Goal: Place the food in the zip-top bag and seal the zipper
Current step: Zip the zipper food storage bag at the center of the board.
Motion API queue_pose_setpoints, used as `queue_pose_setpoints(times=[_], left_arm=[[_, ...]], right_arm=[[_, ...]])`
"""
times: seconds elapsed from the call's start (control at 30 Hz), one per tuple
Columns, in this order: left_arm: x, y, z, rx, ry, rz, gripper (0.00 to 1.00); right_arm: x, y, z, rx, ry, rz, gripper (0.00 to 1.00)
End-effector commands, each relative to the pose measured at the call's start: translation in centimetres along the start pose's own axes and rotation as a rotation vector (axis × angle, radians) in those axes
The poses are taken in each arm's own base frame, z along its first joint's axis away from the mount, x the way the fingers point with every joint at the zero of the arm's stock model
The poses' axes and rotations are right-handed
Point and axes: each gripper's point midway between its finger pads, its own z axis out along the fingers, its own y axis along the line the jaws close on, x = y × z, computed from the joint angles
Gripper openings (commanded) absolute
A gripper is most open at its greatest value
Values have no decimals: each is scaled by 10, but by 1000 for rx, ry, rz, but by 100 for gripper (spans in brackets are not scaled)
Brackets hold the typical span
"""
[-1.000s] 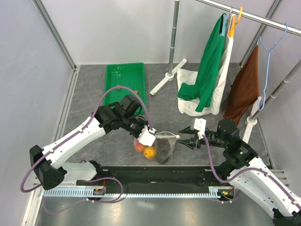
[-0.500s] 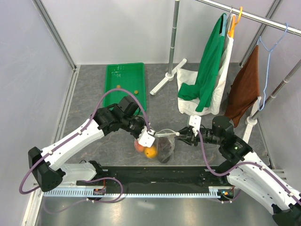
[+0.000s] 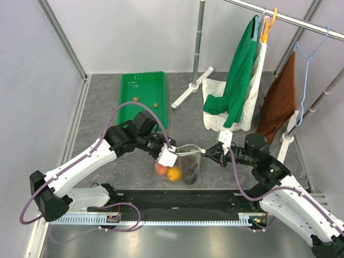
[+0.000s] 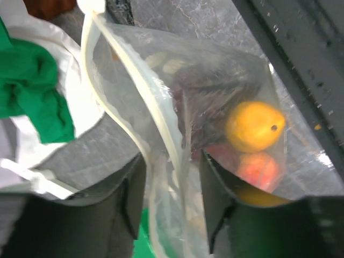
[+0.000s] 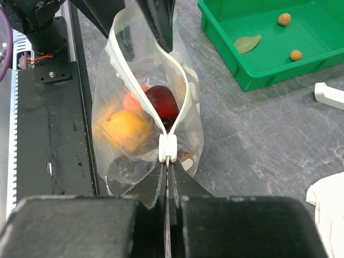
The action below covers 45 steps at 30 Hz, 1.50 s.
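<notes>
r gripper (image 5: 167,172) was pinched shut on the zipper (image 5: 181,91) end; l gripper (image 4: 172,161) straddled the zip-top bag (image 4: 242,70), grip unclear. w/ food (image 4: 253,126) inside, best move was pulling it taut, then pressing along.

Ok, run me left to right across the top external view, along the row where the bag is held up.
Left end effector → clear dotted plastic zip-top bag → right end effector, pinched on the end of the bag's narrow white zipper strip.
</notes>
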Motion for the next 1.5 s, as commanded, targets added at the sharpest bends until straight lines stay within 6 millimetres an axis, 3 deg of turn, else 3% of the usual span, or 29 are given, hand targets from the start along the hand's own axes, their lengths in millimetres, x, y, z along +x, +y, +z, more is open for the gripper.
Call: queue_pose_setpoints(times=[0.0, 0.1, 0.2, 0.33, 0.5, 0.63, 0.73, 0.8, 0.83, 0.9, 1.0, 1.07, 1.1, 1.17, 1.2, 1.33, 1.47], left_arm=[[-33, 30, -11, -81, -90, -143, 58], [-67, 51, -21, -107, -202, -180, 63], [-85, 74, -16, -139, -240, -285, 63], [-95, 87, 6, -103, -255, -322, 61], [-107, 83, 35, -36, -272, -337, 62], [-104, 82, 34, -45, -269, -343, 60], [-91, 76, 18, -83, -244, -364, 48], [-75, 61, 7, -70, -226, -384, 51], [-78, 59, -8, -95, -238, -341, 55], [-61, 48, -17, -95, -194, -354, 65], [-45, 46, -33, -136, -126, -357, 66], [-53, 47, -36, -132, -158, -341, 66], [-67, 54, -34, -146, -190, -297, 66], [-70, 63, -21, -165, -169, -311, 66], [-84, 66, -15, -160, -191, -288, 67], [-106, 84, 7, -194, -258, -344, 67], [-115, 89, 28, -233, -302, -350, 65]], right_arm=[[-25, -2, -2, -6, -50, -71, 0], [-29, -1, -3, -29, -27, -111, 0], [-32, -1, -6, -34, -16, -148, 0], [-30, 0, -10, -40, 11, -176, 0], [-32, 0, -13, -36, 19, -193, 0], [-32, 0, -18, -26, 29, -214, 0], [-36, 2, -22, -21, 16, -237, 0], [-36, 0, -24, -9, 17, -253, 0], [-34, -1, -24, -3, 27, -255, 0], [-32, -4, -27, 13, 41, -276, 0], [-35, -2, -30, 6, 46, -290, 0], [-39, -1, -31, 0, 44, -293, 0], [-38, -1, -31, -3, 49, -289, 0], [-41, -2, -31, -2, 55, -287, 0], [-40, -1, -32, -4, 66, -280, 0], [-44, -2, -35, 3, 74, -286, 0], [-43, 0, -36, -3, 73, -291, 0]])
